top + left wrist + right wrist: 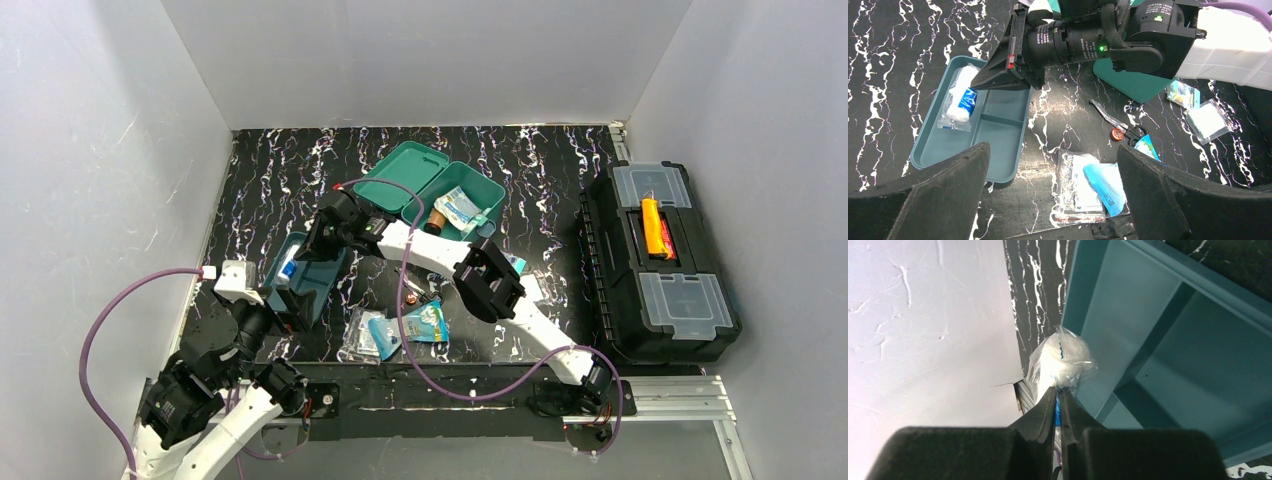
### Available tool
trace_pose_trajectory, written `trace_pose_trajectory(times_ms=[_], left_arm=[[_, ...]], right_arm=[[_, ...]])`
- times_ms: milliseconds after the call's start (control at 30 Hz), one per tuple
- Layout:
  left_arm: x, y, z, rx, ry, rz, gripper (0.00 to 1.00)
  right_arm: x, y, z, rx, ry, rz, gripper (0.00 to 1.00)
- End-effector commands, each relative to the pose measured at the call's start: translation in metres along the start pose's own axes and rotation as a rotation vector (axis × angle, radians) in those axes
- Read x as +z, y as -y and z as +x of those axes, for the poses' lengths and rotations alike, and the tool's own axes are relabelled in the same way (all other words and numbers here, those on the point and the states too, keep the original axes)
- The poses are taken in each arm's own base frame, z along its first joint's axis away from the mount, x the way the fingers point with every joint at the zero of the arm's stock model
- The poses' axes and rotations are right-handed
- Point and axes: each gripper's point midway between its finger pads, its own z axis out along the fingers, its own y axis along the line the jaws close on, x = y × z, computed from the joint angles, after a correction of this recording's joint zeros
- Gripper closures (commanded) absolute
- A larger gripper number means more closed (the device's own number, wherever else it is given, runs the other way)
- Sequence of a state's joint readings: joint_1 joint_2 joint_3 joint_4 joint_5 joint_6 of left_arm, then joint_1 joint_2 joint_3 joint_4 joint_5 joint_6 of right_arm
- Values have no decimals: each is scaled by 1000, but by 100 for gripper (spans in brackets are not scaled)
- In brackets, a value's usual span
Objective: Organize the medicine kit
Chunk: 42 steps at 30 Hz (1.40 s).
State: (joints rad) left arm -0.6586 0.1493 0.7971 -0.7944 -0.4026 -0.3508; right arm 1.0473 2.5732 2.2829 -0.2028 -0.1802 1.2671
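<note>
Left hand [1052, 150] spread, empty; right hand [977, 86] pinching a clear plastic bag with a white roll [959, 97].
Top view: teal-green plastic medicine kit box [440, 180] lies open far-centre on the table [550, 160], packets inside; its dark teal inner tray [320, 288] sits apart, near-left. Left wrist: roll lies lengthwise along the tray's long wall. Right wrist: fingertips [1048, 400] nip the bag's edge.

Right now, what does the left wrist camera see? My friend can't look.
The right arm's fingers pinch a bagged white bandage roll lying in a blue-teal tray. Loose packets and scissors lie on the black marbled table beside it.
</note>
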Motion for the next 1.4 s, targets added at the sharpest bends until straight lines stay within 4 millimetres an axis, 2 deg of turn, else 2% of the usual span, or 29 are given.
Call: trace_pose_trajectory(times_ms=[0, 133, 300, 400, 633, 867, 1033, 1100, 1133, 1367], left_arm=[[2, -2, 4, 12, -22, -15, 2], [2, -2, 4, 12, -22, -19, 2], [2, -3, 4, 13, -23, -24, 2], [2, -4, 4, 12, -23, -28, 2], [1, -6, 4, 12, -20, -37, 2], [1, -7, 3, 10, -19, -42, 2], [1, -8, 3, 6, -22, -53, 2], [3, -8, 4, 10, -32, -56, 2], [3, -8, 5, 11, -37, -57, 2], [11, 3, 10, 28, -106, -34, 2]], right_arm=[[2, -2, -3, 6, 5, -2, 84], [4, 1, 1, 12, -14, 0, 79], [-4, -13, -1, -23, -5, -47, 64], [-15, -26, -4, -74, 15, -67, 60], [-57, -45, -10, -191, 70, -76, 53], [-111, -48, -5, -297, 112, -72, 49], [-151, -27, 9, -341, 99, -19, 47], [-168, -12, 15, -365, 100, 11, 45], [-176, 1, 19, -375, 94, 37, 44], [-237, 47, 38, -484, 92, 132, 38]])
